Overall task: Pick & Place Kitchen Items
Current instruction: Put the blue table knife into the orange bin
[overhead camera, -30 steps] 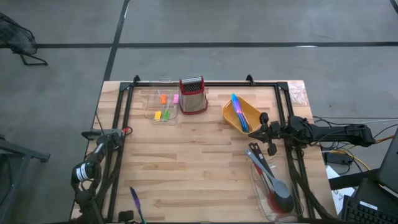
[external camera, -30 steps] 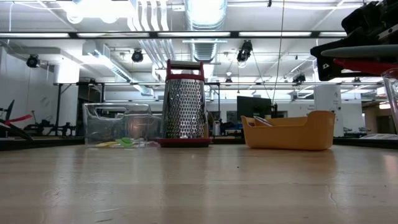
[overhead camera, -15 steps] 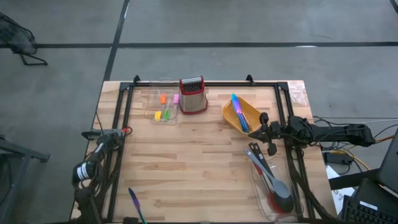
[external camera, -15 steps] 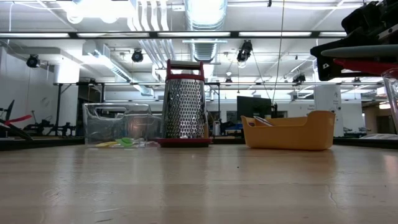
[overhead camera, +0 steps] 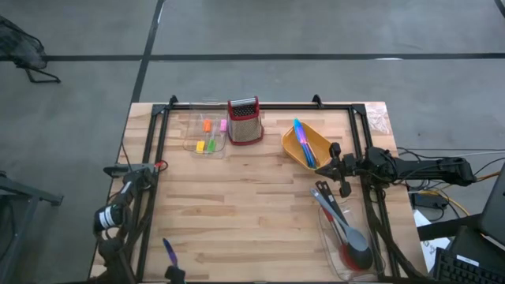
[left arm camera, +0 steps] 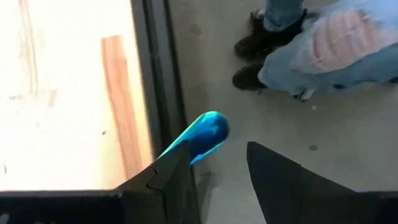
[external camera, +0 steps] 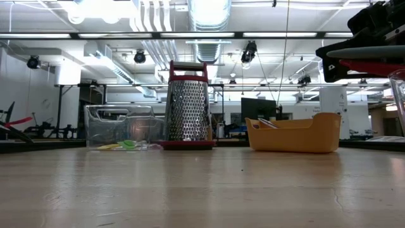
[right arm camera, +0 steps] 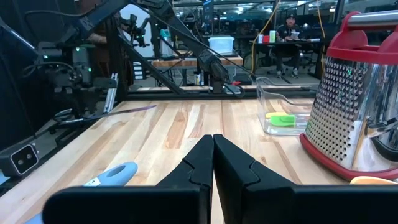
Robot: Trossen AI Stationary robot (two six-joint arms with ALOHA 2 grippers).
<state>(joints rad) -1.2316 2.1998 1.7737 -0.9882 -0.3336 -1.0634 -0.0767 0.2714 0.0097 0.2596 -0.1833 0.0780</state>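
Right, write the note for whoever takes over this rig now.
Left pincer: at the table's near left corner, open at a blue-purple utensil.
Right pincer: shut, empty, waiting beside the orange tray.
Done: blue and purple utensils in the tray; small coloured pieces in the clear bin by the grater; long spoons and spatula in the near right bin.
Left: grasp the utensil, then place it.

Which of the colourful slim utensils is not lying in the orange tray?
The blue-purple one. It sits at the table's near left edge by the left gripper, while the blue and purple ones lie together in the orange tray on the far right.
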